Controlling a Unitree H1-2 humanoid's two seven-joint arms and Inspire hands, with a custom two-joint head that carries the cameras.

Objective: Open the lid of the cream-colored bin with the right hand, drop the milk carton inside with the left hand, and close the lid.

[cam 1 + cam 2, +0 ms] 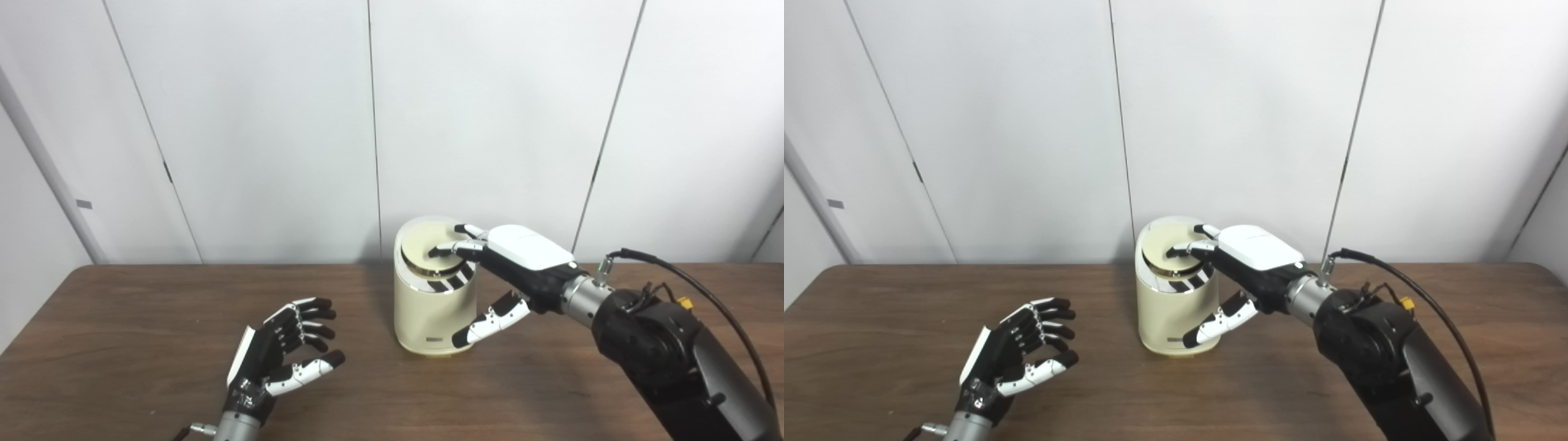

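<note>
Right hand (pixel 511 269) on bin (pixel 429 306) at mid-worktop, fingers (pixel 450 250) resting on lid (pixel 429 245), thumb down front wall, gripping nothing. Left hand (pixel 278 352) spread empty, bin to its right. No carton visible.

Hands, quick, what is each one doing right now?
Left hand: open, holding nothing.
Right hand: fingers on the bin lid; firm grip cannot be told.

White panelled wall (pixel 490 110), wooden table (pixel 122 343)
</note>
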